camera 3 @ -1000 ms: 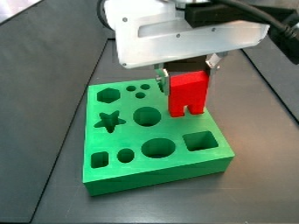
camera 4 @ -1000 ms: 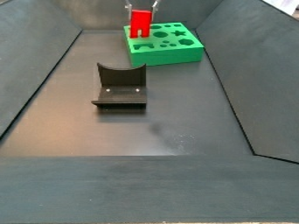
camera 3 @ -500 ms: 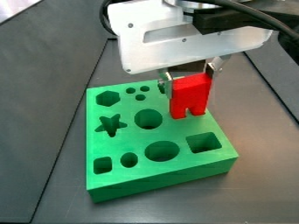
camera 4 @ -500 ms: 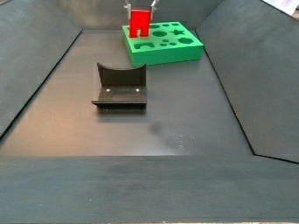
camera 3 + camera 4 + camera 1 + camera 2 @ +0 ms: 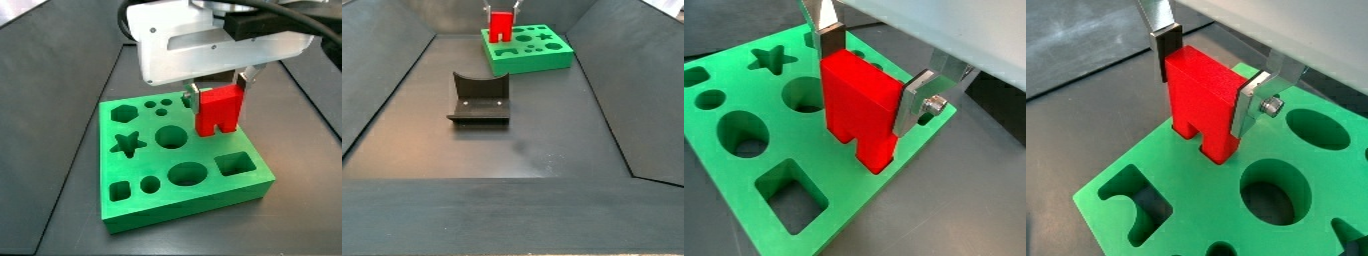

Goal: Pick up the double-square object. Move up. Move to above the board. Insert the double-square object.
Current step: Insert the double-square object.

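Note:
My gripper [image 5: 874,70] is shut on the red double-square object [image 5: 855,105], prongs pointing down. It also shows in a wrist view [image 5: 1197,100], gripper [image 5: 1211,74]. The prong tips hang at the top face of the green board [image 5: 885,205], near one edge; whether they touch it I cannot tell. In a side view the gripper [image 5: 217,84] holds the red object [image 5: 217,110] over the board's [image 5: 201,195] far right edge, beyond the square hole. In a side view the object [image 5: 501,24] and board [image 5: 556,60] stand far back.
The dark fixture [image 5: 478,100] stands on the floor mid-way, well apart from the board. Dark sloping walls enclose the floor on both sides. The board carries star, hexagon, oval, round and square holes [image 5: 231,161].
The board sits slightly further right and lower in the side view; the gripper with the red object has shifted a little relative to it. Otherwise little differs.

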You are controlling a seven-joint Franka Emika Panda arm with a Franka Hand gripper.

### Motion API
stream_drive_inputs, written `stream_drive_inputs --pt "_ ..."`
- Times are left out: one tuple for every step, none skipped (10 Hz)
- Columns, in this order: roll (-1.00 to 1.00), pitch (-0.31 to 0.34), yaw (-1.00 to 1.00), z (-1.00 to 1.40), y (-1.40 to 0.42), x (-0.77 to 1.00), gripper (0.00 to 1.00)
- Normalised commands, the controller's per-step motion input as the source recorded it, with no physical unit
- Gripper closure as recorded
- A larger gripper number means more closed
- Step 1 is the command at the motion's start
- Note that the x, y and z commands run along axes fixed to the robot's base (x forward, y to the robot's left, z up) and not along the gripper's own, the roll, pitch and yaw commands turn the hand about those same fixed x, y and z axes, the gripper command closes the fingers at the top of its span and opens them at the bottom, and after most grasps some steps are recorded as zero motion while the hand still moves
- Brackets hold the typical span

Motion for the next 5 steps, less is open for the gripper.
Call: stream_drive_inputs --pt "0.00 0.310 -0.47 -0.57 0.19 0.35 1.00" --pt "0.00 0.187 -0.16 -0.37 0.00 0.20 1.00" --pt "0.02 0.000 0.00 0.00 -0.01 0.00 1.00" --pt "0.05 0.000 0.00 0.00 0.00 0.00 1.00" --pt "0.01 0.000 0.00 0.00 0.00 0.00 1.00"
